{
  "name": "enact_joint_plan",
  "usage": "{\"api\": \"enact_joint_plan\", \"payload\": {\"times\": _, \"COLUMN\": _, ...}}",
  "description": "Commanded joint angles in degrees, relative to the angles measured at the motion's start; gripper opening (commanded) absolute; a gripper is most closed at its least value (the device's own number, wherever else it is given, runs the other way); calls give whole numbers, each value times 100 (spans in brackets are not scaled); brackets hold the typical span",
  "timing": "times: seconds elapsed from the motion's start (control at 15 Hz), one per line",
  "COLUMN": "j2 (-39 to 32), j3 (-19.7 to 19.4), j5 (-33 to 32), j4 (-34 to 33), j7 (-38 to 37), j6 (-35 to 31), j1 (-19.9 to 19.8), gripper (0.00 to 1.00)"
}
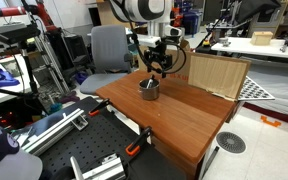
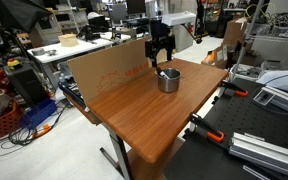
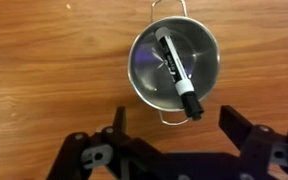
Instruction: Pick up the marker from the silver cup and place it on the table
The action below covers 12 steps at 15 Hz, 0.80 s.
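In an exterior view the cup point(image 1: 149, 89) stands on a smooth reddish-brown desk point(image 1: 184, 118), with a wooden board point(image 1: 216, 75) and a grey office chair point(image 1: 109, 48) behind the cup. In an exterior view, cluttered lab benches point(image 2: 69, 45) lie beyond the cup point(image 2: 168, 80). In the wrist view the marker point(image 3: 177, 75) lies slanted inside the cup, its dark cap on the rim, while the fingers point(image 3: 236, 128) are spread wide, holding nothing.

Marker point(image 3: 176, 72): visible as a white stick in the cup in both exterior views.
Silver cup point(image 1: 148, 90): inside visible in wrist view.
Gripper point(image 3: 173, 114): base cut off at 6 o'clock — wrist view's edge.
Table point(image 3: 44, 60): edges outside wrist view — all round.
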State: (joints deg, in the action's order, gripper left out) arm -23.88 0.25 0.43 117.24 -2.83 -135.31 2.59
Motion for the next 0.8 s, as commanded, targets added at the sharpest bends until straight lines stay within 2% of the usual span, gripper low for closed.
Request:
{"api": "enact_joint_plan", "payload": {"times": 0.0, "j2": -177, "j3": 13, "j5": -52, "j4": -173, "j7": -46, "j6": 4, "j1": 16, "gripper": 100}}
{"api": "enact_joint_plan", "payload": {"times": 0.4, "j2": -417, "j3": 13, "j5": -95, "j4": -314, "j7": -85, "j6": 54, "j1": 83, "gripper": 100}}
{"api": "enact_joint_plan", "payload": {"times": 0.47, "j2": -451, "j3": 13, "j5": -99, "j4": -336, "j7": -78, "j6": 47, "j1": 93, "gripper": 75}}
{"api": "enact_joint_plan", "payload": {"times": 0.53, "j2": -483, "j3": 7, "j5": -109, "j4": -359, "j7": -87, "j6": 49, "j1": 105, "gripper": 74}}
{"api": "enact_joint_plan", "payload": {"times": 0.73, "j2": -528, "j3": -22, "j5": -143, "j4": -435, "j7": -116, "j6": 74, "j1": 112, "gripper": 51}}
